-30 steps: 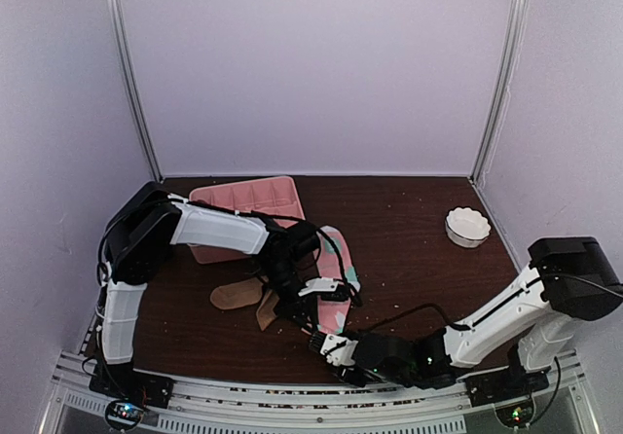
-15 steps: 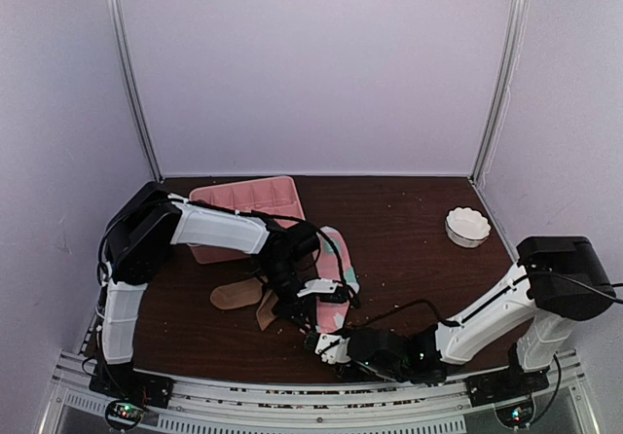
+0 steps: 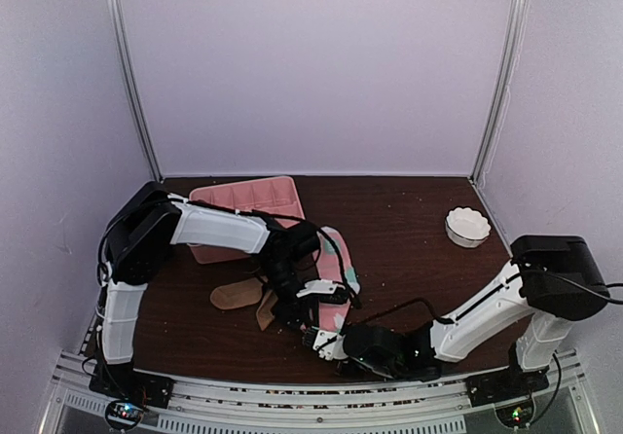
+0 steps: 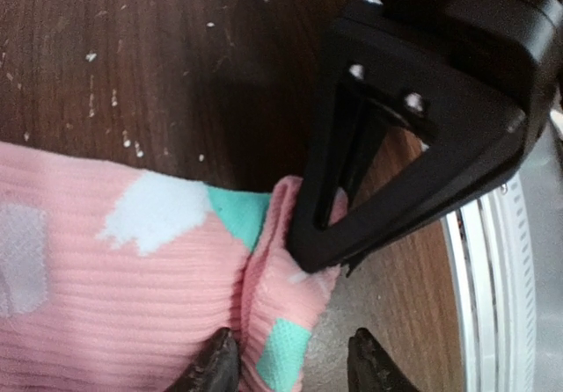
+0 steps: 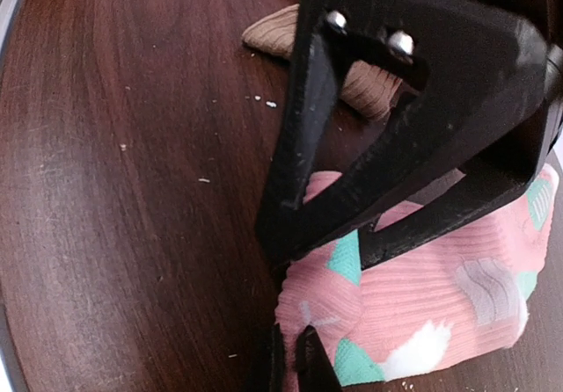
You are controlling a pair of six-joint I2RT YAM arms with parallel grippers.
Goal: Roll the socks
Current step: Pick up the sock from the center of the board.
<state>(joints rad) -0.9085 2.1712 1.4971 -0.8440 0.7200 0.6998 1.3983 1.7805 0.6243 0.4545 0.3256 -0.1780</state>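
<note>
We judge the rolling barely begun. The pink sock (image 3: 338, 259) lies stretched out toward the near edge of the desk (image 3: 409, 239), with only its near end turned over in a small fold. The right gripper (image 5: 292, 363) is pressed together on that fold, and the left gripper (image 4: 295, 370) stands spread astride it. The tan socks (image 3: 237, 295), just to the left, lie flat and unrolled.
</note>
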